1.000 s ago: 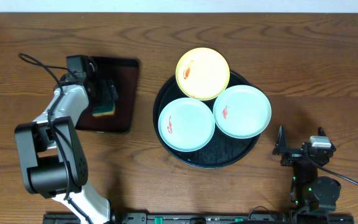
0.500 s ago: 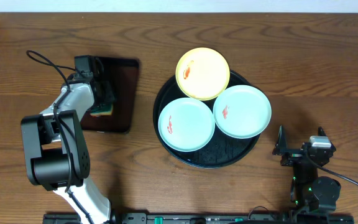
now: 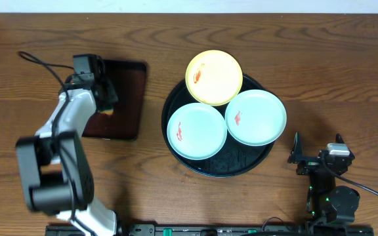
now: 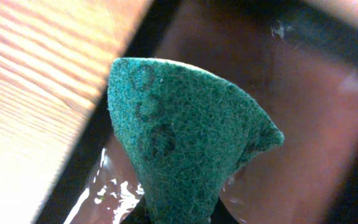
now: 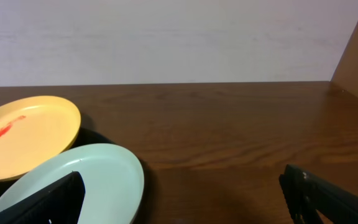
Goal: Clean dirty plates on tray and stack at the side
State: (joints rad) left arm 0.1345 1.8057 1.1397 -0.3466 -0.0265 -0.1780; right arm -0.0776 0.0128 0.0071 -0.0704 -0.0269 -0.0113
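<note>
Three dirty plates lie on the round black tray [image 3: 242, 165]: a pale yellow one [image 3: 214, 77] at the back, a mint one [image 3: 197, 130] at the front left and another mint one [image 3: 256, 117] at the right, each with a red smear. My left gripper [image 3: 105, 98] is far to their left over a brown tray, shut on a green scouring sponge [image 4: 185, 143] that fills the left wrist view and hides the jaws. My right gripper [image 3: 315, 153] rests open near the front right edge of the table. Its black fingers [image 5: 319, 196] frame the mint plate's rim [image 5: 104, 177] and bare table.
The rectangular dark brown tray [image 3: 128, 98] lies left of the black tray, wet and glossy under the sponge [image 4: 316, 137]. A cable [image 3: 41, 62] loops behind the left arm. Bare wooden table [image 3: 320, 72] stretches to the right of the plates.
My left gripper has closed on the sponge on the brown tray, and the left arm has shifted slightly. The plates and the right arm have not moved.
</note>
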